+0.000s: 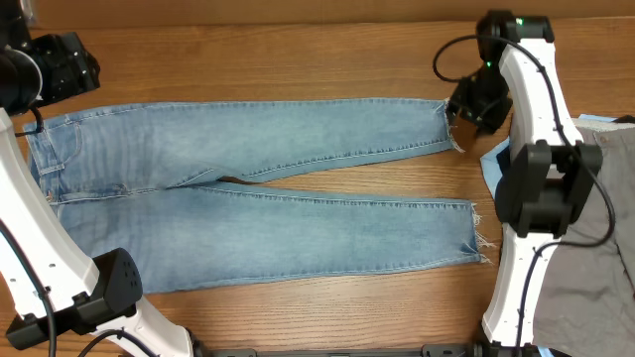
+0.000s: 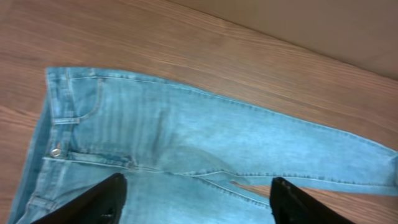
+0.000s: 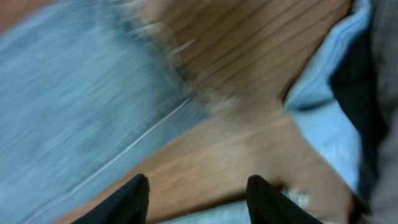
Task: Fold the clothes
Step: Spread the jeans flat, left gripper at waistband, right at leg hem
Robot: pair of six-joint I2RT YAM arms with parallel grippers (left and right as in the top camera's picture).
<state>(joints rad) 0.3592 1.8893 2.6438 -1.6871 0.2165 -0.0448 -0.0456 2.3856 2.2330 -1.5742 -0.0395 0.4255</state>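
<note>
The jeans (image 1: 298, 139) lie flat on the tabletop (image 1: 298, 69), both legs stretched out side by side and slightly parted below the crotch.

The left hand (image 1: 62, 64) hangs over the waistband end. In its wrist view, the left hand (image 2: 196, 199) has its two fingers (image 2: 109, 198) set wide apart with nothing between them but denim lying below. The waistband and a front pocket sit ahead of the hand and off to one side, and the crotch seam lies just ahead of the gap. A small metal button (image 2: 56, 152) shows at the waistband. Any stamp on it is too small to read.

The right hand (image 1: 479, 99) is at the opposite end, just beside the frayed hem (image 1: 451, 124) of the far leg. Its wrist view is blurred. There the right hand (image 3: 199, 199) has its fingers (image 3: 134, 200) parted over bare wood and grips nothing. The jeans leg (image 3: 74, 99) lies ahead on one side of the hand. On the other side is a bright blue item (image 3: 323, 106) with grey trousers (image 3: 388, 62) lying over it. From overhead, the grey trousers (image 1: 610, 258) cover most of the blue item (image 1: 493, 164).
</note>
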